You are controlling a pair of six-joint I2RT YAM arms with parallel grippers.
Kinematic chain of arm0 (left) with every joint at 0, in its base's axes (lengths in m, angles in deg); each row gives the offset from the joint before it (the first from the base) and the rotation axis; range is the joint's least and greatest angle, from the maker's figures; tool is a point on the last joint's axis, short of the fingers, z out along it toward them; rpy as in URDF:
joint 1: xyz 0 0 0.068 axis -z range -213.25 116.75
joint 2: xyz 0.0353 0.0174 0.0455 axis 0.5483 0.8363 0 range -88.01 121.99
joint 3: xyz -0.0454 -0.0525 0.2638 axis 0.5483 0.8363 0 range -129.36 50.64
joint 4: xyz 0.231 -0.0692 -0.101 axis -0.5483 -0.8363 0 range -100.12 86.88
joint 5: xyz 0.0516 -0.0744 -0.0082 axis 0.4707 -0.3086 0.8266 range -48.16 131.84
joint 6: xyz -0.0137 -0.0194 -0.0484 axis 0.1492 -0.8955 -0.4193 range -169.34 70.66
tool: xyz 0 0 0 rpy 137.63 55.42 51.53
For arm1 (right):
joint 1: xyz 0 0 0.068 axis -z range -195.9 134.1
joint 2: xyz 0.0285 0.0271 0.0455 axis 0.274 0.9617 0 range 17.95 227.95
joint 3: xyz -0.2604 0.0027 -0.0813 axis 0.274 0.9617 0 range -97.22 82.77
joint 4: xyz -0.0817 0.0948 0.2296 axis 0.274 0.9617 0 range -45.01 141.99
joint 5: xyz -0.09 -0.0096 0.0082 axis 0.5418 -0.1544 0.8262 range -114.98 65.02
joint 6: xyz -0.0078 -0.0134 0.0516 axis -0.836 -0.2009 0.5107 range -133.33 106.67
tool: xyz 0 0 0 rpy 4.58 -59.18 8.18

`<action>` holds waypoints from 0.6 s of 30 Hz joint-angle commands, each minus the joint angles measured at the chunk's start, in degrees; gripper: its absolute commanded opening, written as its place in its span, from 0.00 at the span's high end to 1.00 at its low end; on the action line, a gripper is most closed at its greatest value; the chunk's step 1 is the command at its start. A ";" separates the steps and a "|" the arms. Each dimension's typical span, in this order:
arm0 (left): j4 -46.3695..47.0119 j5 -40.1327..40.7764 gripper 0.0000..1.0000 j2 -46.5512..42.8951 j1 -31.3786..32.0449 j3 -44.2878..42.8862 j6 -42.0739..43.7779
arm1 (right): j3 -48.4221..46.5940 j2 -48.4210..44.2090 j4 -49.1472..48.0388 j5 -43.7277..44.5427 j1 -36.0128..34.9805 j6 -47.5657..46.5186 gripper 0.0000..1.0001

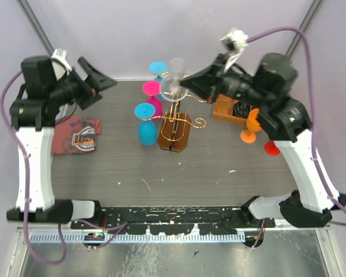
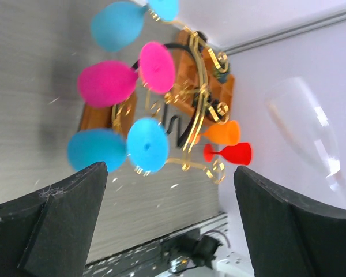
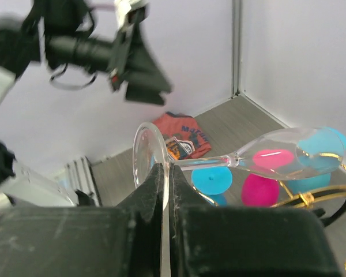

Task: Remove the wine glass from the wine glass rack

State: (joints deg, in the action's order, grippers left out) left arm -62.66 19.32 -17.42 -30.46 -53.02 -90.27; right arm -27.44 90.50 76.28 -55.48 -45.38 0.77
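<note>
The gold wire wine glass rack (image 1: 176, 124) stands on its brown wooden base at mid table; it also shows in the left wrist view (image 2: 197, 109). Blue (image 1: 147, 131) and pink (image 1: 153, 89) glasses hang on its left side. My right gripper (image 1: 184, 85) is shut on the round foot of a clear wine glass (image 1: 173, 83), held sideways above the rack's far end. In the right wrist view the fingers (image 3: 155, 184) pinch the foot and the bowl (image 3: 300, 153) lies over a gold arm. My left gripper (image 1: 101, 81) is open and empty, raised at the far left.
An orange-brown wooden tray (image 1: 228, 109) sits right of the rack, under my right arm. An orange glass (image 1: 251, 127) and a red glass (image 1: 271, 148) are beside it. A red printed cloth (image 1: 78, 135) lies at the left. Walls close the back and sides.
</note>
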 commanded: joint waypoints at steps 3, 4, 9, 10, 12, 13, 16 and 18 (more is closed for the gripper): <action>10.49 -19.48 0.00 13.23 -1.81 -8.82 -7.26 | -2.96 4.06 -0.56 14.74 -18.53 -26.89 0.99; 13.71 -21.85 0.01 13.98 -2.84 -7.56 -10.75 | -2.12 4.08 -0.75 17.52 -21.09 -30.22 0.99; 27.12 -27.62 0.04 14.10 -6.05 -0.78 -22.04 | -0.32 6.03 0.78 30.63 -31.54 -43.62 0.99; 28.13 -28.16 0.05 14.30 -6.06 -0.79 -23.28 | 0.01 6.43 0.48 33.22 -32.67 -45.91 0.99; 28.66 -28.33 0.05 14.61 -6.06 -1.37 -24.35 | 0.43 7.28 0.12 36.62 -35.37 -48.83 0.99; 28.78 -28.58 0.05 14.70 -6.01 -1.45 -24.89 | 0.37 7.93 0.14 37.45 -36.37 -49.95 0.99; 33.47 -30.88 0.05 14.71 -5.03 0.15 -27.93 | -0.36 9.40 0.99 38.16 -37.62 -52.15 0.99; 36.84 -32.83 0.05 14.95 -3.44 1.63 -30.42 | -0.70 9.91 1.91 36.06 -37.74 -52.56 0.99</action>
State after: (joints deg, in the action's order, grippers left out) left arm -35.41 -5.93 -1.97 -35.93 -53.48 -114.36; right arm -26.72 99.61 80.60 -22.50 -82.53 -45.15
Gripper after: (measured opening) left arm 0.947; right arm 0.053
